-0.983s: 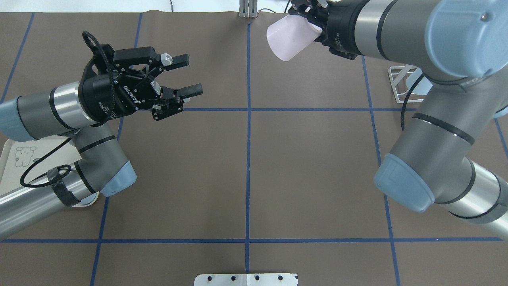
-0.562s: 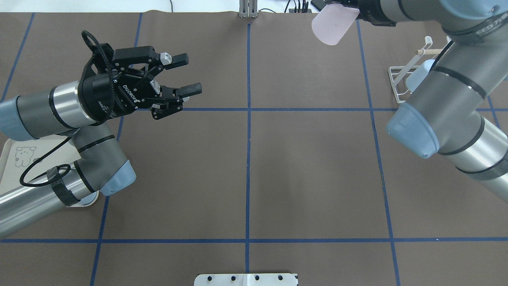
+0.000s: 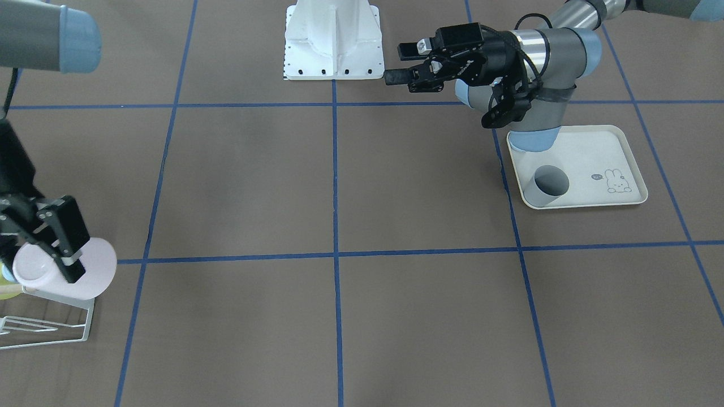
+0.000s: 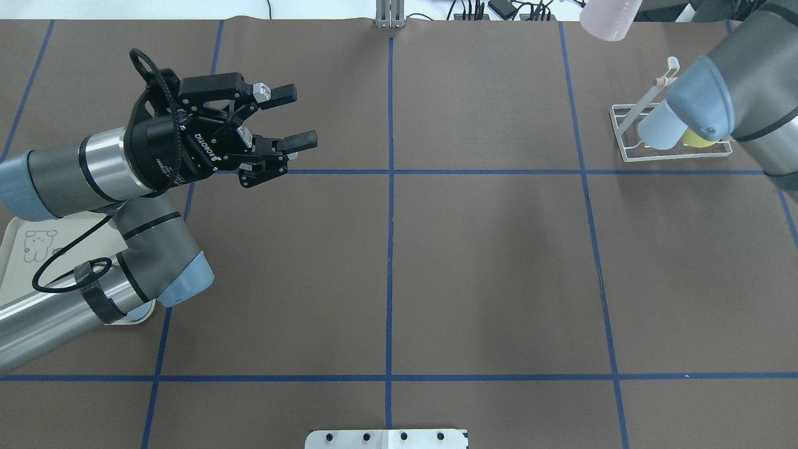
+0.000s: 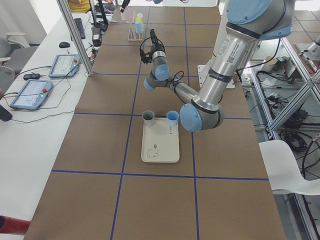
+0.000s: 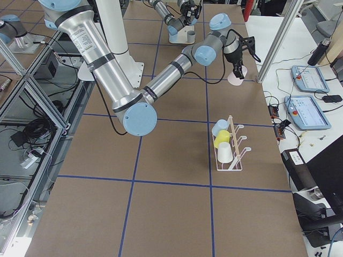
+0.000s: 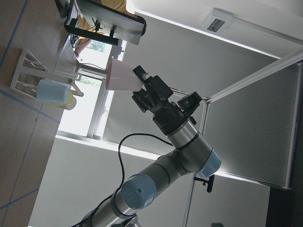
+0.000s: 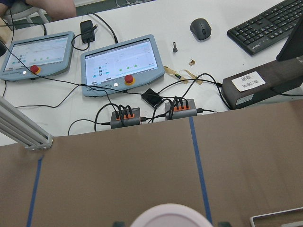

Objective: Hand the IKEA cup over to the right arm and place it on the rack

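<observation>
Two black fingers (image 3: 73,243) of the right gripper (image 3: 54,254) are clamped across the pink cup (image 3: 97,271), gripping it near its narrower end. The wider end points away from the wrist. The cup hangs in the air at the far right of the table, close to the rack (image 4: 625,136) but not touching it. How high it hangs above the wire frame cannot be told.

Three cups already sit on the rack: a light blue cup (image 6: 218,127), a yellow cup (image 6: 221,139) and a white cup (image 6: 225,154), lined up beside the pale wooden dowel (image 6: 232,140). Seen from overhead, the right arm's elbow (image 4: 698,103) covers part of the rack.

On the left side of the table, the left gripper (image 4: 298,116) is held level above the brown mat (image 4: 486,262). Its fingers are spread wide, with nothing between them, and it points toward the blue centre line (image 4: 390,249). Below that arm lies a cream tray (image 3: 616,144) with a rabbit drawing. A grey cup (image 3: 546,186) stands on it, and a small blue cup (image 5: 172,117) stands next to that one.

Beyond the far edge of the mat is a white desk (image 8: 156,23) carrying two tablets, a keyboard, a mouse and cables.
</observation>
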Tool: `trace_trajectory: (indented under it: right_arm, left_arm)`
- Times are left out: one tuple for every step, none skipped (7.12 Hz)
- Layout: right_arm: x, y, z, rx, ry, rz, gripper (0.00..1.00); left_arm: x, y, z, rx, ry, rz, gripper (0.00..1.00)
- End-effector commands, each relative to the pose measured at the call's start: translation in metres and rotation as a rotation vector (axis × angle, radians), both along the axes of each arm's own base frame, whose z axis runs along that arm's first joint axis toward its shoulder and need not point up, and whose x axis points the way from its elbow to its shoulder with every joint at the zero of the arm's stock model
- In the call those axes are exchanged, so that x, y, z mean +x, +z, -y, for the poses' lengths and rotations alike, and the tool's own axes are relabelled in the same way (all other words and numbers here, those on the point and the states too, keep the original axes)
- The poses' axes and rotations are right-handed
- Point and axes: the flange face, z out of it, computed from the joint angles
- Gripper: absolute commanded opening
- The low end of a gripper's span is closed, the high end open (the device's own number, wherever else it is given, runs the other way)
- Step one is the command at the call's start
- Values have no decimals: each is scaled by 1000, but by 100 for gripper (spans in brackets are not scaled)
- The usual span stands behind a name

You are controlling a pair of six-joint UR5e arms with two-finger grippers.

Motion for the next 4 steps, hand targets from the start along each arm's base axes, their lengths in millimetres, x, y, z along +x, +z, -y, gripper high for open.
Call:
trace_trajectory:
  right_arm:
    - [32,41,32,-14,-86,-60,0]
    - [30,52,37,3,-118,-95,0]
    - [31,56,42,-6,-121,-102,0]
    - [35,68,46,-27,-116,-108,0]
  left_arm:
    - [1,0,0,-2,1,3,70]
    - [3,1,0,-4,3,5,70]
    - [4,3,1,-8,3,10,70]
    - [4,4,2,-9,3,11,70]
